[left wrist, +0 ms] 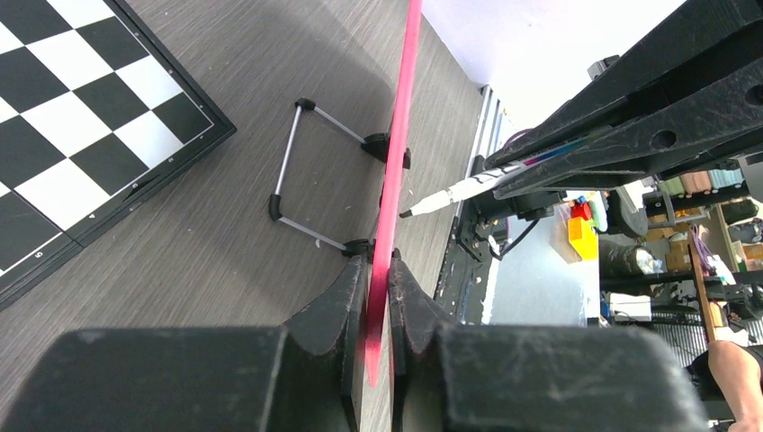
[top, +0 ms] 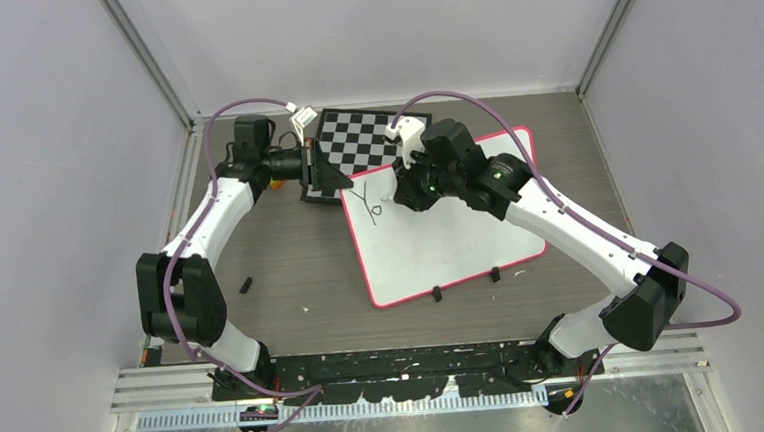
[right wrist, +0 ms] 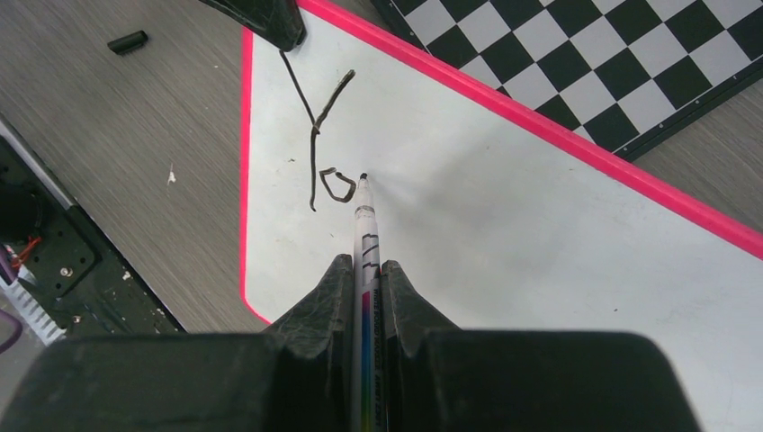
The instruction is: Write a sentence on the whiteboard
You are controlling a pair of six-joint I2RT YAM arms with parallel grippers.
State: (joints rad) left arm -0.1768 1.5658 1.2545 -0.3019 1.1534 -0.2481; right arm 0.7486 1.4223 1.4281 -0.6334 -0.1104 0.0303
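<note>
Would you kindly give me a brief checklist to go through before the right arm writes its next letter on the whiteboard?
1. The left claw steadies the whiteboard: ok, shut on its pink edge.
2. The right claw holds the marker: ok, shut on its barrel.
3. Marker tip uncapped: ok.
4. Tip touching the board: cannot tell.
5. Bare board beside the lettering, which reads "Yo": ok.
6. The checkerboard lies outside the writing area: ok.
</note>
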